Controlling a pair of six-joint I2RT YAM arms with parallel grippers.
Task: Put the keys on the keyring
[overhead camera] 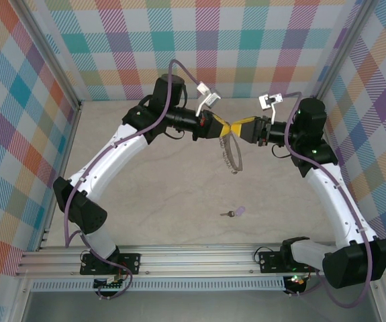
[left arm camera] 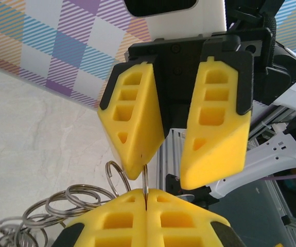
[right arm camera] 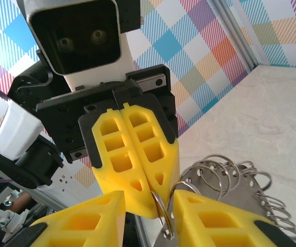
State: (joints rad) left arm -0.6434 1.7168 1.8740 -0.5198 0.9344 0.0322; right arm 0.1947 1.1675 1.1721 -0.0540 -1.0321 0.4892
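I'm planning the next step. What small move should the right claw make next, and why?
Probably close the right claw on the ring: its jaws stand apart around a loop of it, which the shut left claw pinches in mid-air, while the key lies on the table.

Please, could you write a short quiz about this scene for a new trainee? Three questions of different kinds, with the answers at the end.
1. True or false: the key already hangs on the keyring.
2. Which gripper is shut on the keyring? A) the left gripper B) the right gripper C) neither
3. In a few words: where does the key lie?

Key
1. False.
2. A. The right gripper's jaws stand apart around a loop of the ring.
3. On the table, nearer the arm bases than the keyring, apart from both grippers.
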